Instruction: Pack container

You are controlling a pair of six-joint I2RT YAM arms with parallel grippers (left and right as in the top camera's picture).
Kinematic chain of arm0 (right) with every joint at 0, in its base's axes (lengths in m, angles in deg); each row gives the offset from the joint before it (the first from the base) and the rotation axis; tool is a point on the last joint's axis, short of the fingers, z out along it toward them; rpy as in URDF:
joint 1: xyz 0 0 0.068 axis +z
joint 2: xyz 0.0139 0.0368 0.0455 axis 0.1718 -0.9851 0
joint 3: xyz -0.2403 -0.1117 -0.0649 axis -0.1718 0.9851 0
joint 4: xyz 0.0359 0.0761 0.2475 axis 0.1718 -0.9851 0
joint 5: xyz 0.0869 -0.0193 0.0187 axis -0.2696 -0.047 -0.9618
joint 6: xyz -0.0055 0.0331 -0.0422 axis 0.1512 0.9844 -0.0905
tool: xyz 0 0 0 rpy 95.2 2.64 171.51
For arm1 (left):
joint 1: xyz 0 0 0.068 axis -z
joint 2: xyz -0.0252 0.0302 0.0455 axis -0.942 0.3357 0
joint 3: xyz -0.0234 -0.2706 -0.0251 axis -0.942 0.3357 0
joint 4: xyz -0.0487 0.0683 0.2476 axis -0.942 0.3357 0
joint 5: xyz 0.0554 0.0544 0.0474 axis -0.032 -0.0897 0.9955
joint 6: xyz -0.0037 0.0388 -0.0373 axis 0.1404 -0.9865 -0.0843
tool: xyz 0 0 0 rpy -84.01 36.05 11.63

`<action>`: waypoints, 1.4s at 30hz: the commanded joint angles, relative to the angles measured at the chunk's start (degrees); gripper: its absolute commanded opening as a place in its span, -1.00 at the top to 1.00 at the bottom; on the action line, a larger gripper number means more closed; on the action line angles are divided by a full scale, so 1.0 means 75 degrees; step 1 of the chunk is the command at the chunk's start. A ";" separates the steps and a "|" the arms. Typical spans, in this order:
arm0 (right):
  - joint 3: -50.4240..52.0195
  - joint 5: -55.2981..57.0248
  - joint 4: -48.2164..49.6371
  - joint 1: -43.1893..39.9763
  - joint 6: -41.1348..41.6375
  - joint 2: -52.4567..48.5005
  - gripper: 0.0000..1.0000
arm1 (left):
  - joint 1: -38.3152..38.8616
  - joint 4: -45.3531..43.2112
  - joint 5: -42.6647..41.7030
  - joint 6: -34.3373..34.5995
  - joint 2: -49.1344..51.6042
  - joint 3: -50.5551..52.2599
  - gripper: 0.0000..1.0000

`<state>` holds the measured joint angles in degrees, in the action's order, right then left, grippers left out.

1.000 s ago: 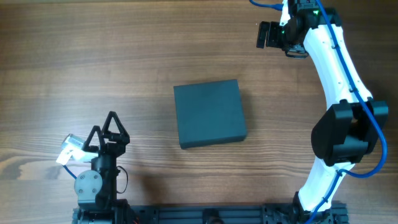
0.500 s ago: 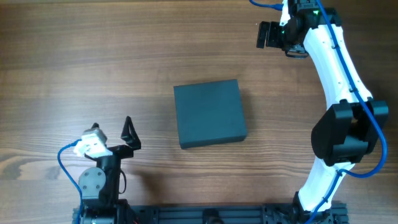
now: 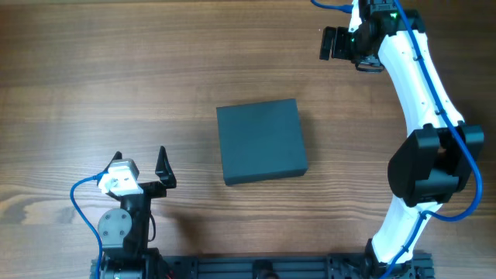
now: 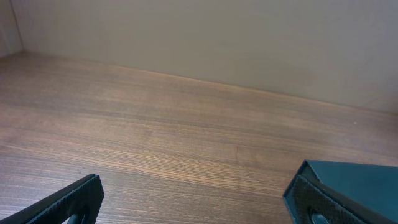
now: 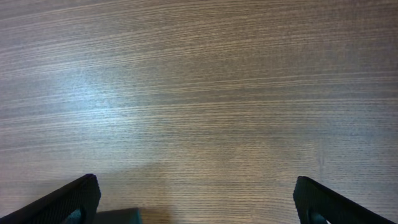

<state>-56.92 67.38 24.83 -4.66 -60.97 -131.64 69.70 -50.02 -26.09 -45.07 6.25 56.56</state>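
The container (image 3: 261, 141) is a dark teal-grey box with its lid shut, lying flat at the middle of the table. Its left corner shows at the right edge of the left wrist view (image 4: 357, 177). A dark corner that may be the container shows at the bottom of the right wrist view (image 5: 118, 216). My left gripper (image 3: 140, 164) is open and empty, low at the front left, well left of the container; its fingers frame bare table (image 4: 193, 199). My right gripper (image 3: 328, 43) is open and empty at the far right (image 5: 196, 199). No items for packing are in view.
The wooden table (image 3: 116, 70) carries only the container. The arm bases and a dark rail (image 3: 256, 269) run along the front edge. A pale wall (image 4: 217, 37) stands beyond the table's far edge in the left wrist view.
My left gripper has turned at the wrist, now pointing toward the far side. The right arm and the container have not moved.
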 commanded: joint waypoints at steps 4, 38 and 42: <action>-0.0117 0.0131 0.0015 0.0050 0.0085 0.0105 -0.99 | 0.0064 -0.0020 -0.0143 -0.0198 -0.0058 0.0064 -1.00; 1.1354 0.0050 0.7440 -0.0440 -0.0912 1.4149 -0.99 | 0.0064 -0.0020 -0.0143 -0.0198 -0.0055 0.0064 -1.00; 1.1986 -0.0052 0.7688 -0.0437 -0.1309 1.4192 -0.99 | 0.0064 -0.0020 -0.0143 -0.0198 -0.0058 0.0064 -1.00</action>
<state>30.81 68.93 81.00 -7.61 -68.70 -26.16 69.70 -50.00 -26.24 -45.22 6.30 56.69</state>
